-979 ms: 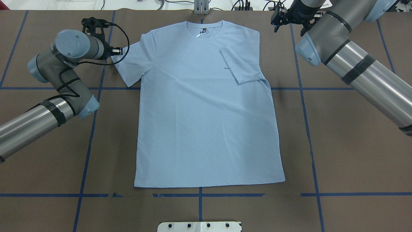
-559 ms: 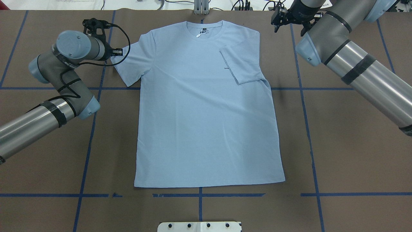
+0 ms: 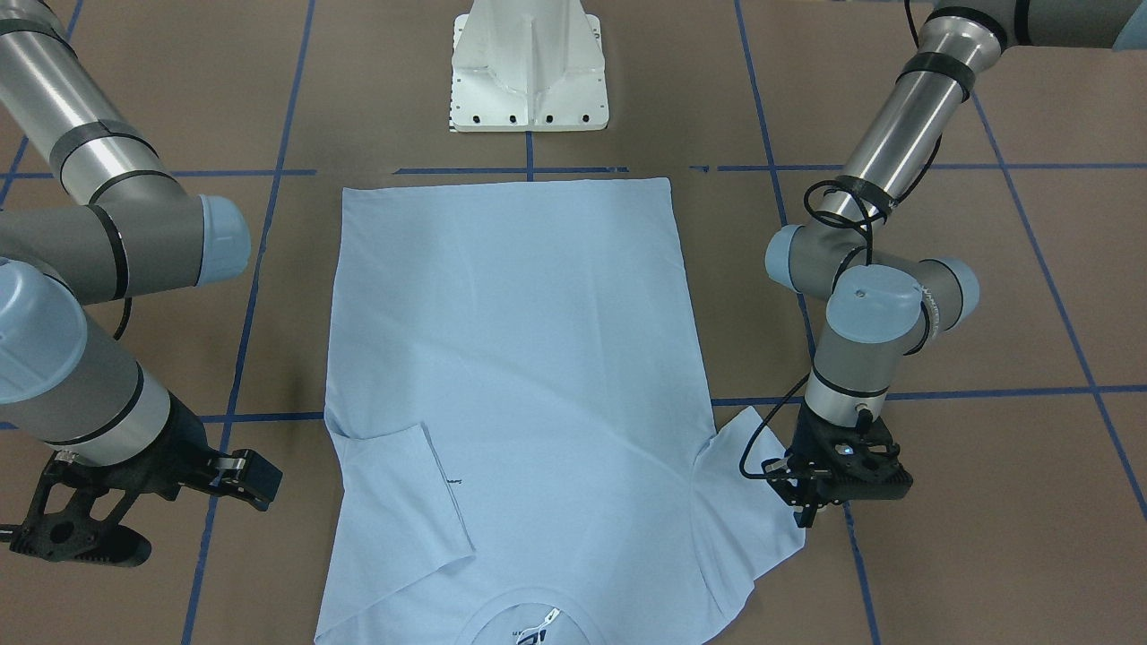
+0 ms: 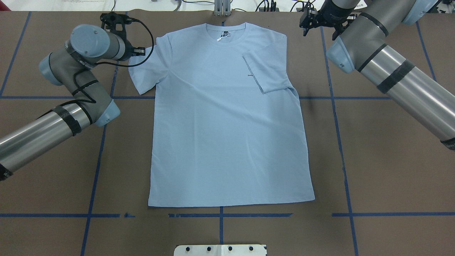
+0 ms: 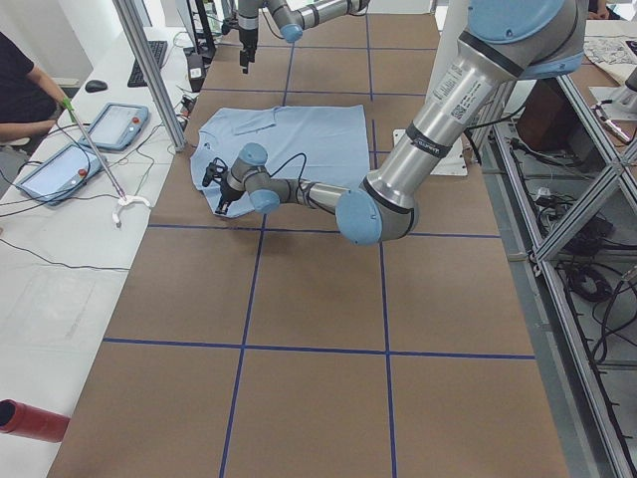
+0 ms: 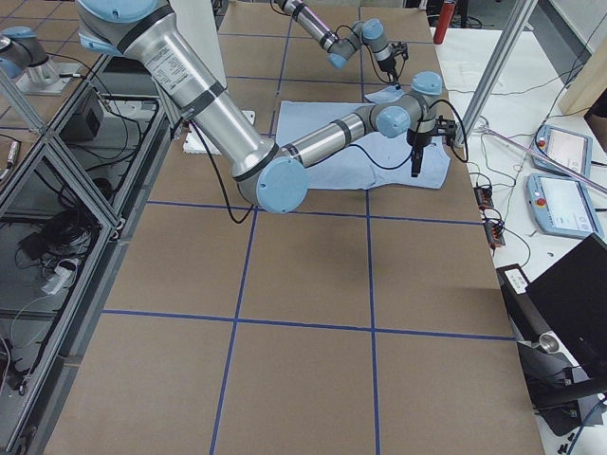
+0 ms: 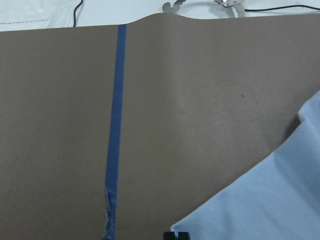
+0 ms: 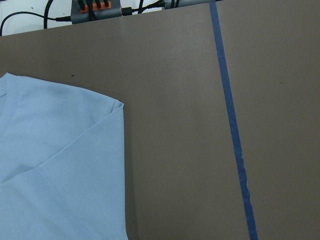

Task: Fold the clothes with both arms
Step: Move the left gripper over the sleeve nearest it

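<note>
Base (image 4: 220, 250): white, bolted, nearest me at the table (image 4: 391, 170) edge. Tape line (image 4: 231, 215): blue, crossing the brown surface just beyond the base. Shirt (image 4: 227, 135): pale blue, spread flat in the middle of the table, hem toward me just past that line, collar at the far edge. Left arm (image 4: 53, 124): enters low on my left, elbow bent, wrist turned in toward the shirt. Right arm (image 4: 401, 78): enters on my right, reaching past the shirt's side without touching it. Right sleeve (image 4: 265, 71): folded inward, lying on the chest, with a small dark mark (image 4: 250, 75) at its edge. Left sleeve (image 4: 145, 71): spread outward on the table. Left gripper (image 3: 805, 511): at the outer corner of the left sleeve, fingers pinched together on the hem there; my left wrist view shows the cloth edge running right up to the fingertips. Label (image 4: 222, 36): white, inside the collar. Right gripper (image 4: 309, 23): over bare table near the far edge, just beside the shoulder on my right and apart from the cloth; whether its fingers are spread or closed I cannot tell. Cables (image 4: 266, 5): black, on the white strip past the table's far edge.
</note>
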